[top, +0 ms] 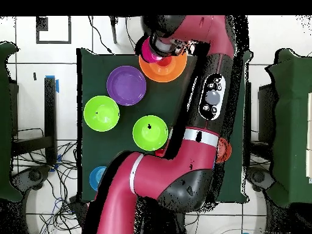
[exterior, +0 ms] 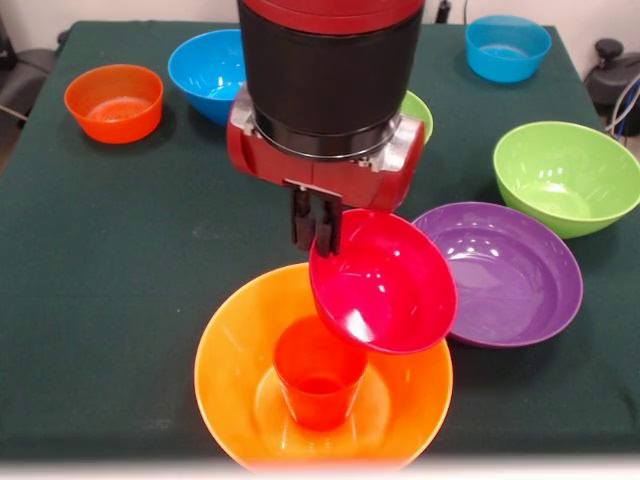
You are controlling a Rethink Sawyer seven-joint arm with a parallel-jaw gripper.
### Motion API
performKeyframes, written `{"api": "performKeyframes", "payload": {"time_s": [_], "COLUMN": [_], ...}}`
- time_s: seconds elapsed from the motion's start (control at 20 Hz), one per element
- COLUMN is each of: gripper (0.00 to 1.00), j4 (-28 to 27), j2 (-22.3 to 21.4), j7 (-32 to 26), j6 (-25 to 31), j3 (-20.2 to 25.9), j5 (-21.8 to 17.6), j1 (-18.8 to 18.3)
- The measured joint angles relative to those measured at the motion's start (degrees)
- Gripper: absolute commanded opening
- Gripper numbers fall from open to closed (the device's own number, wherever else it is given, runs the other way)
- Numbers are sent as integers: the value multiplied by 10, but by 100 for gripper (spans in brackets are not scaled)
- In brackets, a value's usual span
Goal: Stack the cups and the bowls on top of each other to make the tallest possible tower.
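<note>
The claw (exterior: pixel 318 228) is clenched on the rim of the small crimson bowl (exterior: pixel 385 283), which hangs tilted, its opening facing the camera, over the 2 o'clock rim of the big orange bowl (exterior: pixel 230 370). An orange cup (exterior: pixel 318 375) stands upright in the middle of that big bowl, just below the crimson bowl's lower edge; whether the two touch cannot be told. The wide purple bowl (exterior: pixel 510 275) sits on the green tabletop (exterior: pixel 110 260) at 3 o'clock of the crimson one, with a lime green bowl (exterior: pixel 570 175) beyond it at 1 o'clock. A small orange bowl (exterior: pixel 113 102) and two blue bowls (exterior: pixel 205 65) (exterior: pixel 507 47) lie toward 12 o'clock. A second lime green bowl (exterior: pixel 420 108) peeks from behind the arm.
</note>
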Motion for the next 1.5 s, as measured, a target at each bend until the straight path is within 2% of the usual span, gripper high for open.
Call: {"api": "performKeyframes", "payload": {"time_s": [0.45,0.95,1.15,1.2,1.35,1.4,1.5], "gripper": [0,0,0,0,0,0,0], "j4": [0,-11,-20,-23,-27,-30,-32], "j2": [4,25,39,47,55,62,65], "j7": [0,0,0,0,0,0,0], "j6": [0,0,0,0,0,0,0], "j3": [-26,-88,-125,-145,-169,-190,-202], "j5": [35,93,130,152,176,197,209], "j1": [-19,-36,-37,-37,-38,-38,-38]}}
